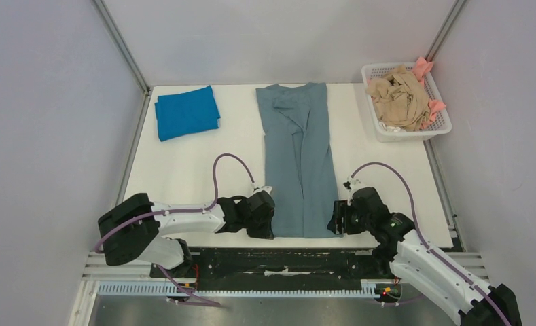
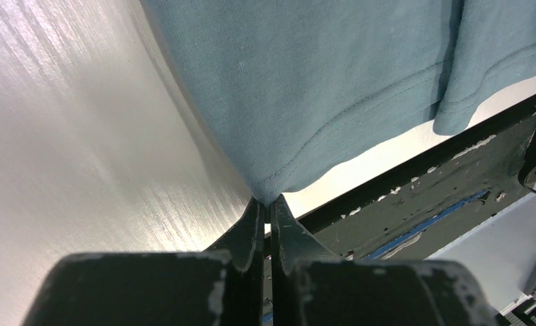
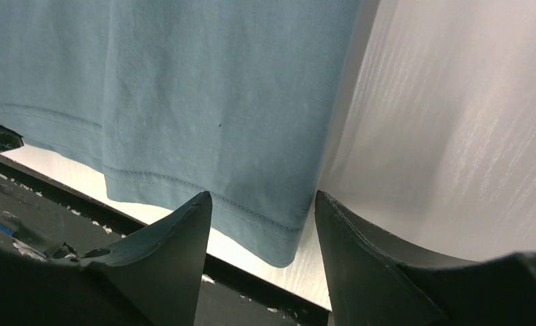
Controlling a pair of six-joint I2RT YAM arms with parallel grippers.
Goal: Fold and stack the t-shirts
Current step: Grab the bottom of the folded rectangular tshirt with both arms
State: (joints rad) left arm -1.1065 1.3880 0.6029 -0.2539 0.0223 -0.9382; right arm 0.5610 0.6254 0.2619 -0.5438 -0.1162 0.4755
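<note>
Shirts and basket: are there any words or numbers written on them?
None. No words, numbers or logos show on the grey-blue shirt, the blue shirt or the basket, nor anywhere else in the three views.

I see the grey-blue t-shirt [image 1: 299, 159] lying flat in the middle of the table [image 1: 183, 176]. It is folded lengthwise into a long narrow strip, collar end far and stitched hem at the near edge. Its near left hem corner sits pinched in the left fingers [image 2: 248, 234]. The bright blue t-shirt [image 1: 187, 112] lies folded into a neat rectangle at the far left. A crumpled beige t-shirt [image 1: 399, 100] and a pink t-shirt [image 1: 422, 68] are heaped in the basket [image 1: 414, 132] at the far right.
</note>
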